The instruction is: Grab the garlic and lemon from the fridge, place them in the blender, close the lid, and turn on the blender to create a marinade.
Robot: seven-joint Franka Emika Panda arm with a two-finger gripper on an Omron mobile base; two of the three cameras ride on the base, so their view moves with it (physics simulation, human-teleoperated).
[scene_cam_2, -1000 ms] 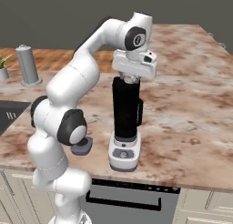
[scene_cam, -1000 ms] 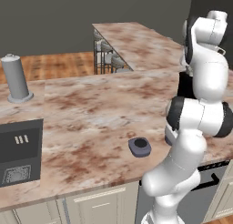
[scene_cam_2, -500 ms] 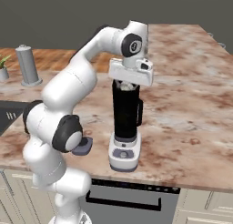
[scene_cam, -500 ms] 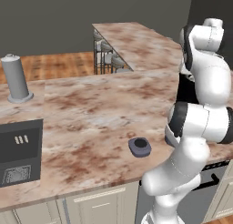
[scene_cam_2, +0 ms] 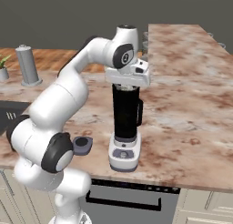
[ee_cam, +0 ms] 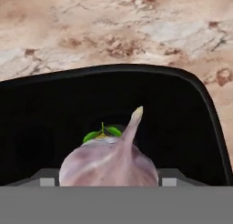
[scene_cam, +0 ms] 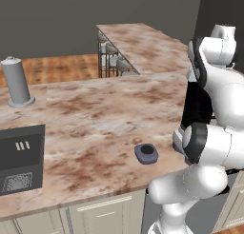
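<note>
Garlic (ee_cam: 109, 164) between hand (scene_cam_2: 127, 84) tips inside blender (scene_cam_2: 126, 123) mouth, poised for dropping in; grip state unclear. Lid (scene_cam: 146, 153) near worktop (scene_cam: 95, 119) front edge.

Blender (scene_cam_2: 126, 114): black jar, grey-white base. Garlic (ee_cam: 109, 164): pinkish-white, pale tip; green leaves with yellow behind it. Lid (scene_cam: 146, 152): dark blue-grey, black centre. Counter (scene_cam: 95, 114): beige-brown marbled. Canister (scene_cam: 16, 82): plain grey. Floor: orange-brown wood.
</note>
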